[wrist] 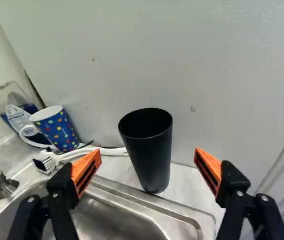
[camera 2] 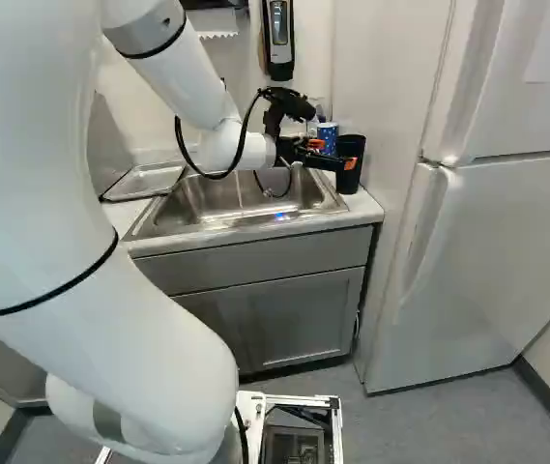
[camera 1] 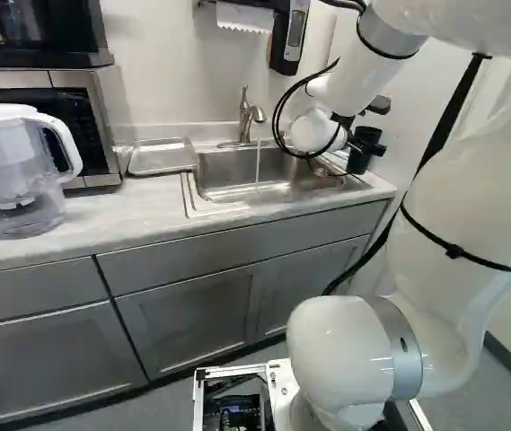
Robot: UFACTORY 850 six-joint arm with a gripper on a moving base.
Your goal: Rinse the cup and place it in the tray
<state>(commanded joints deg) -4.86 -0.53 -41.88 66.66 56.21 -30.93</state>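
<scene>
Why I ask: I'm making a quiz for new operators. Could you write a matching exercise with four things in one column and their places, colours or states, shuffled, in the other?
Things
1. Tumbler
2. Cup
3. Metal tray
4. Gripper

Places, colours or states
A. Blue with coloured dots
B. Open, gripping nothing
C. Black, standing upright
D. On the counter, just left of the sink in the left base view

Right pairs: 1-C, 2-A, 3-D, 4-B
</scene>
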